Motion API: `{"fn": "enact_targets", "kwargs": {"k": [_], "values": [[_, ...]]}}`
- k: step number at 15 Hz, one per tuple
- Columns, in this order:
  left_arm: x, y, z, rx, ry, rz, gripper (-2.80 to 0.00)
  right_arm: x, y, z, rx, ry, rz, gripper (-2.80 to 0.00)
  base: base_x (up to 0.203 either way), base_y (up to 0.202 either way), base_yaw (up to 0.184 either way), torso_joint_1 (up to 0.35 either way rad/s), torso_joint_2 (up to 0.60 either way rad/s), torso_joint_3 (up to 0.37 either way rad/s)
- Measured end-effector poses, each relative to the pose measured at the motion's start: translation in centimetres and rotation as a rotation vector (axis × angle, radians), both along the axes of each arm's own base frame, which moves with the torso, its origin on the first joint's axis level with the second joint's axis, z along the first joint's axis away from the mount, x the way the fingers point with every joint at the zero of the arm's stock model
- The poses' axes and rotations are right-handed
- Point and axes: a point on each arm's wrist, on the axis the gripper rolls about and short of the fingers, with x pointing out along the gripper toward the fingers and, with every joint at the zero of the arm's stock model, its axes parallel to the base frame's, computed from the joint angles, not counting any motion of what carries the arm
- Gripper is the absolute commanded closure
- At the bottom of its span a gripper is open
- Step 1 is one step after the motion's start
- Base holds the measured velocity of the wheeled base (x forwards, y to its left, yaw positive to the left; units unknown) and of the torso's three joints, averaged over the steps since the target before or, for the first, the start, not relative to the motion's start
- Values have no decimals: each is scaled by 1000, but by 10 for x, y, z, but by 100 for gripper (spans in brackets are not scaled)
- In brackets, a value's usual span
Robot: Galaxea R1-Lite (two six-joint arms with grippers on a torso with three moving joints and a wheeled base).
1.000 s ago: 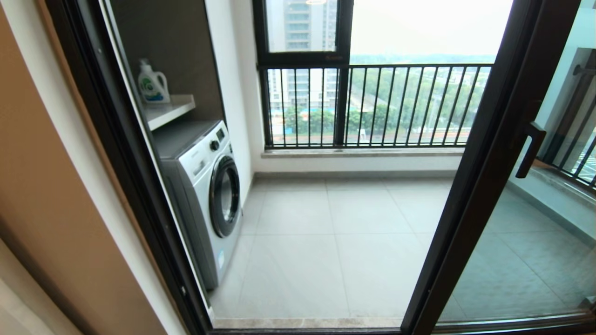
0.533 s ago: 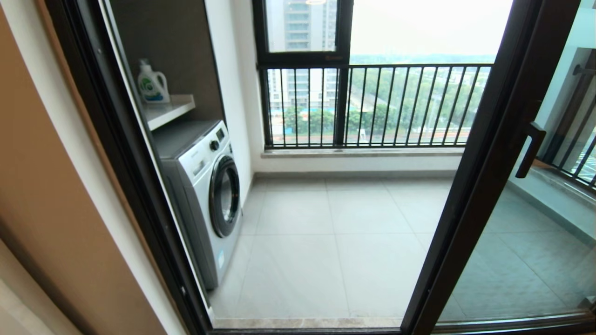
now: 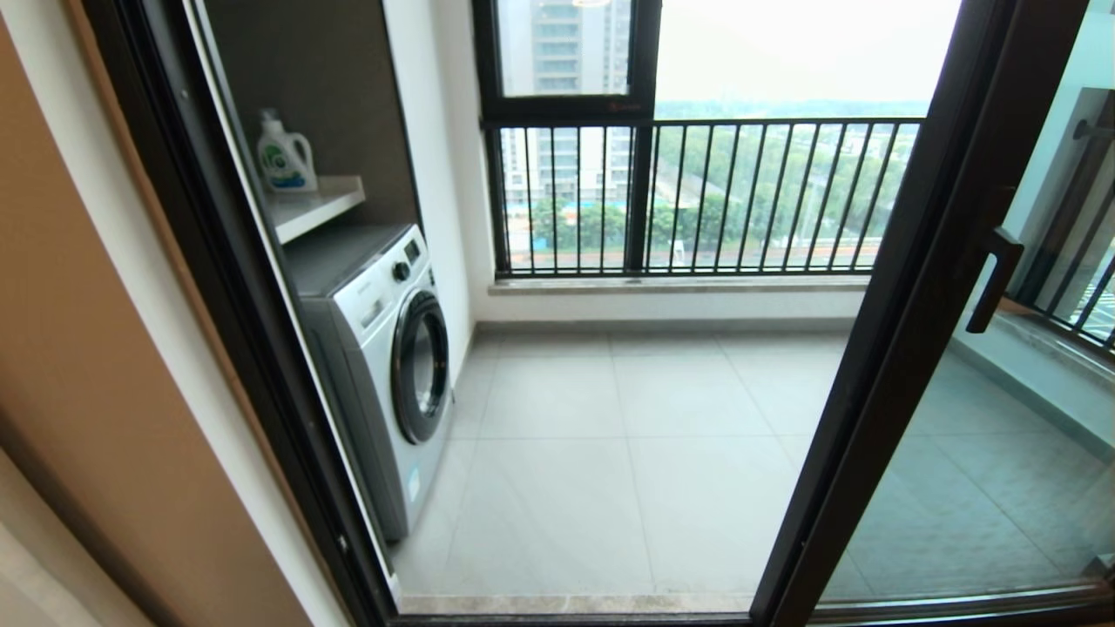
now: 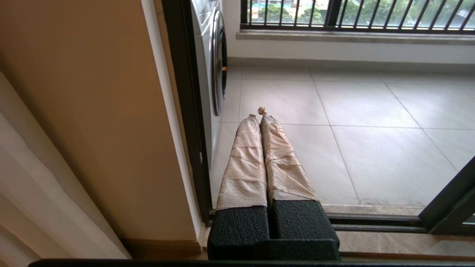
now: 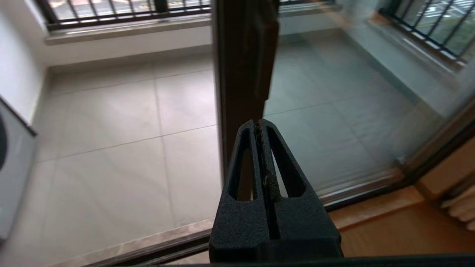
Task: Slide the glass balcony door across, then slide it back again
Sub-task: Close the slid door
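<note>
The glass balcony door [image 3: 1002, 470] stands slid to the right, its dark brown upright [image 3: 897, 348] crossing the head view and its black bar handle [image 3: 993, 279] on the room side. The doorway to its left is open. My right gripper [image 5: 258, 125] is shut and empty, low in front of the door's upright [image 5: 237, 85], below the handle [image 5: 265, 48] and apart from it. My left gripper [image 4: 257, 113], its fingers wrapped in tan tape, is shut and empty near the left door jamb [image 4: 185, 111]. Neither arm shows in the head view.
A white washing machine [image 3: 392, 366] stands on the balcony's left under a shelf with a detergent bottle [image 3: 285, 157]. The far window has black railing bars [image 3: 697, 200]. The floor track [image 4: 371, 222] runs along the threshold. A beige wall [image 3: 87, 392] borders the left.
</note>
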Motion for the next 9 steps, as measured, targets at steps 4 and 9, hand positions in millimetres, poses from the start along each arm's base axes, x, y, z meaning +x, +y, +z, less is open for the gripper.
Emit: {"fn": "enact_targets", "kwargs": {"k": [4,9], "values": [[0,0,0,0,0,0,0,12,-41,-6,-32,70,-171,0,0,0,0,0,0,0],[0,0,0,0,0,0,0,40,-91,-13,6,115,-252,0,0,0,0,0,0,0]]}}
